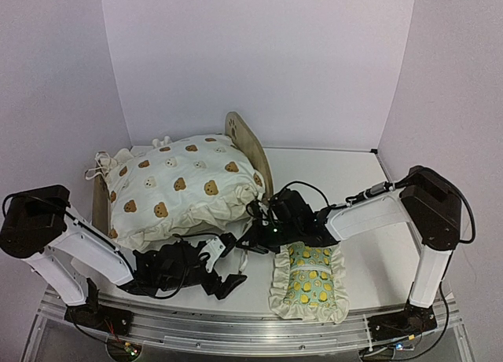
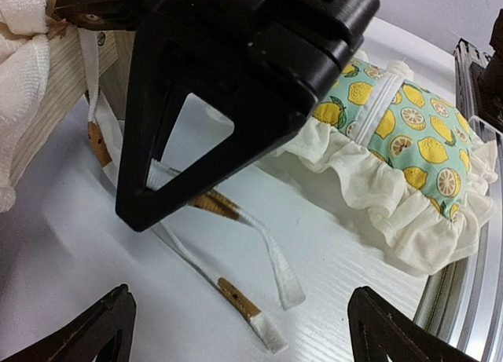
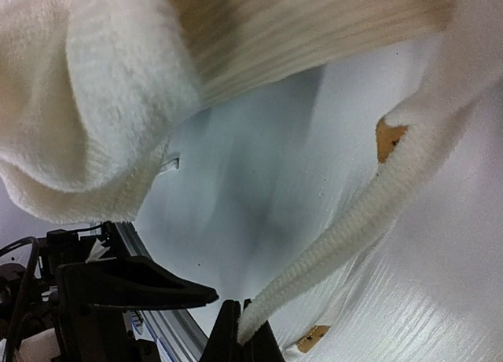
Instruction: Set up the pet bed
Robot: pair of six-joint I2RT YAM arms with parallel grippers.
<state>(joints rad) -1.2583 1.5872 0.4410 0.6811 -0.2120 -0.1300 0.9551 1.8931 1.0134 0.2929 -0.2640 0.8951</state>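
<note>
Right hand tight around cream cushion tie.

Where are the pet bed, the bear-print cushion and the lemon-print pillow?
pet bed (image 1: pixel 245 142): top external view, on its wooden headboard.
bear-print cushion (image 1: pixel 177 185): top external view, middle of its top face.
lemon-print pillow (image 1: pixel 309 279): top external view, centre of its printed panel.

Both arms are alike: glossy white tube links joined by bulky matte-black joint housings. The left arm is at the lower left of the overhead frame and the right arm at the lower right. Thin black cables loop out near the centre, beside a small green light. The black bases are bolted to a ribbed silver aluminium rail along the bottom edge. The left gripper and the right gripper have matte-black, angular fingers. The fingers are triangular, with cut-out centres.
</note>
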